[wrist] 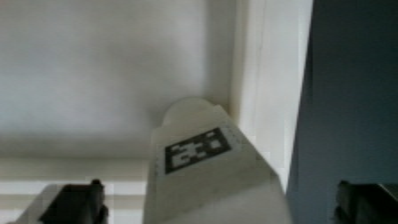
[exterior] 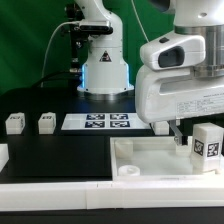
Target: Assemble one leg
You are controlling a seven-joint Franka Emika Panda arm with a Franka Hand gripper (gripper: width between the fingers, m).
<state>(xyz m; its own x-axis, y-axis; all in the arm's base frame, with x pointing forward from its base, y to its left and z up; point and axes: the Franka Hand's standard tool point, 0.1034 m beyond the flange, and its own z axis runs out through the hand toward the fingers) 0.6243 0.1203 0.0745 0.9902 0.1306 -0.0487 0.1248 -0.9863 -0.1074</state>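
Observation:
The leg [exterior: 207,144], a small white block with a black-and-white tag, stands upright on the big flat white square top [exterior: 150,152] near its edge at the exterior view's right. My gripper [exterior: 193,138] hangs just above and around it. In the wrist view the leg [wrist: 203,158] sits between my two dark fingers [wrist: 71,205], with a gap on each side. The jaws stand wide apart and hold nothing. The square top [wrist: 107,80] fills the wrist view behind the leg, with its raised rim [wrist: 267,60] beside it.
Two more white leg blocks [exterior: 14,123] [exterior: 46,122] stand on the black table at the exterior view's left. The marker board [exterior: 97,122] lies at the middle back. A white robot base [exterior: 105,75] stands behind it. Another white part [exterior: 3,155] shows at the left edge.

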